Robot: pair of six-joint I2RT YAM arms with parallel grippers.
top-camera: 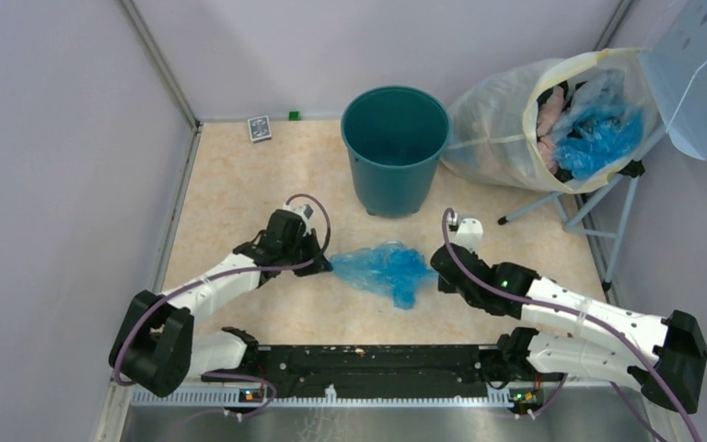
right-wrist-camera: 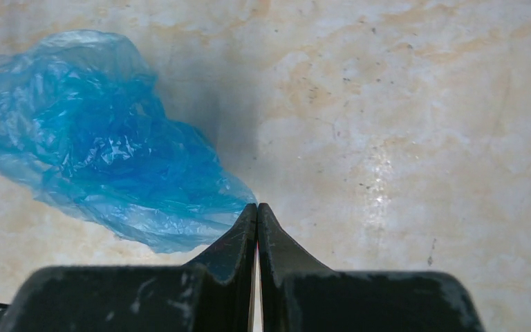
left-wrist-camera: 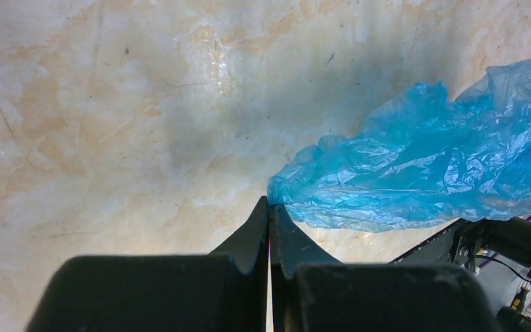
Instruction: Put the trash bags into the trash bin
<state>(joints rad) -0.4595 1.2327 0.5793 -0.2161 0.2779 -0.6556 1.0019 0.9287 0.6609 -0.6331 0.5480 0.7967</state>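
- Held crumpled above the table [top-camera: 239,184], the trash bag [top-camera: 387,270] is hanging near the trash bin [top-camera: 394,147]
- My left gripper [left-wrist-camera: 269,202] is pinching one edge, fingers pressed together
- My right gripper [right-wrist-camera: 256,206] is pinching the opposite edge likewise

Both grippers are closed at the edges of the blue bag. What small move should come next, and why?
Probably raise both grippers a little more, together. The left gripper and right gripper are shut at opposite edges of the trash bag, which hangs crumpled above the table before the trash bin. A short lift would show whether both pinches keep holding.
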